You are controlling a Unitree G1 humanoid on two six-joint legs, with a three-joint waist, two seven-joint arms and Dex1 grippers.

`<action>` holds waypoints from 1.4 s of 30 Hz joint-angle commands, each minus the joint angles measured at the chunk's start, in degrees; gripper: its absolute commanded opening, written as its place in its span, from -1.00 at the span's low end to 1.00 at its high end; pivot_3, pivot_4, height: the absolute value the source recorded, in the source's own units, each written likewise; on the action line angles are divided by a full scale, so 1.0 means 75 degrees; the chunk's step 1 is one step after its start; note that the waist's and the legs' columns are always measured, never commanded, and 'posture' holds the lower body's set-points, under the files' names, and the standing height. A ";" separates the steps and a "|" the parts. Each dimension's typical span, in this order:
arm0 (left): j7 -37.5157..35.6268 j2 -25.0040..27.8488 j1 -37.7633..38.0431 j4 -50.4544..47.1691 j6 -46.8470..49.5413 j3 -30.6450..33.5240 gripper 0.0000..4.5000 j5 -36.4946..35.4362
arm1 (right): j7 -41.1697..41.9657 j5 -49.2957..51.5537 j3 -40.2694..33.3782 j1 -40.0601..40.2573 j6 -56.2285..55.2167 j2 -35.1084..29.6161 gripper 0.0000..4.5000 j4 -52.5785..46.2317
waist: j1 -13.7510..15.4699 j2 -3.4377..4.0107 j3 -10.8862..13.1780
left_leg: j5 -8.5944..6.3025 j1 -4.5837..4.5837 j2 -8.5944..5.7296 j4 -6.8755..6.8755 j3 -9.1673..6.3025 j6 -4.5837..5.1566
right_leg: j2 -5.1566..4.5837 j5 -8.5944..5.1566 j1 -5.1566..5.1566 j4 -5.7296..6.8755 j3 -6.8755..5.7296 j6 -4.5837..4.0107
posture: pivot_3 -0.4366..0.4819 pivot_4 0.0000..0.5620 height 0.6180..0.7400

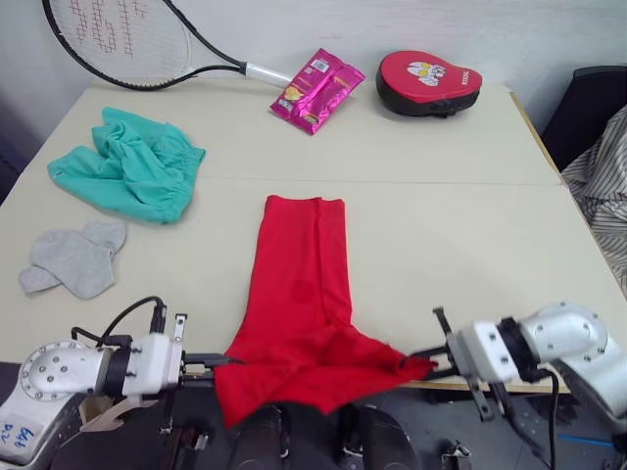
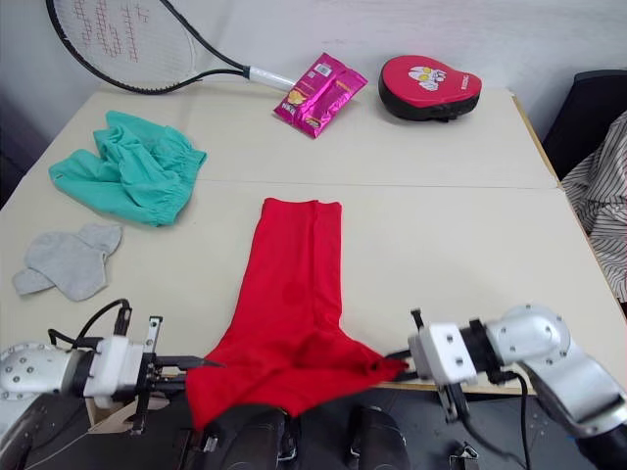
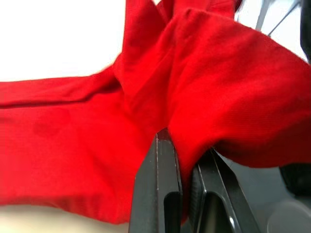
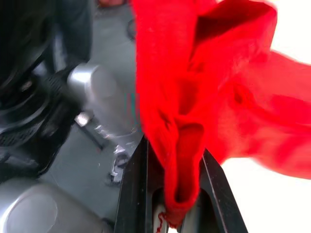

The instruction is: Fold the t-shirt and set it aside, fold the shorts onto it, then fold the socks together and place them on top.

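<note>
The red t-shirt (image 1: 299,294) lies as a long narrow strip down the middle of the table, its near end hanging over the front edge. My left gripper (image 1: 217,362) is shut on the near-left corner of that end. My right gripper (image 1: 423,362) is shut on the near-right corner; red cloth is pinched between the fingers (image 4: 138,194) in the right wrist view. The teal shorts (image 1: 127,164) lie bunched at the far left. The grey socks (image 1: 73,257) lie flat at the left, nearer to me than the shorts.
A tennis racket (image 1: 127,39) rests along the far left edge. A pink snack packet (image 1: 315,90) and a red padded pad (image 1: 427,83) sit at the far side. A dark chair (image 1: 588,108) and striped cloth (image 1: 602,186) stand off the table's right edge.
</note>
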 commanded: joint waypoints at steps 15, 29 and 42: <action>0.0223 -0.2390 -0.7820 0.7497 0.2708 -0.1283 -0.98 0.1103 | -0.0781 -0.2816 0.0817 -0.6506 -0.0746 0.3647 -1.00 0.8965 | -0.0124 -0.0040 0.0005 | 0.0120 -0.0067 -0.0045 0.0036 0.0117 0.0024 | 0.0023 0.0048 -0.0116 0.0125 0.0066 0.0021 | -0.05 -0.47 1.00; 0.0777 -0.3398 -0.9678 1.1512 0.1583 -0.0732 -0.98 0.2517 | -0.2256 -0.3883 0.0177 -0.7815 -0.1928 0.5106 -1.00 1.2179 | -0.0556 -0.0052 0.0012 | 0.0133 -0.0051 -0.0033 0.0069 0.0156 0.0016 | 0.0002 0.0057 -0.0135 0.0194 0.0143 0.0034 | -0.05 -0.47 1.00; 0.0827 -0.3258 -0.8803 1.0758 0.2072 0.0147 -0.98 0.2406 | -0.2590 -0.4432 0.0070 -0.7989 -0.2217 0.5640 -1.00 1.2489 | -0.0604 -0.0052 0.0012 | 0.0132 -0.0054 -0.0031 0.0102 0.0164 0.0016 | -0.0007 0.0057 -0.0151 0.0238 0.0167 0.0032 | -0.05 -0.47 1.00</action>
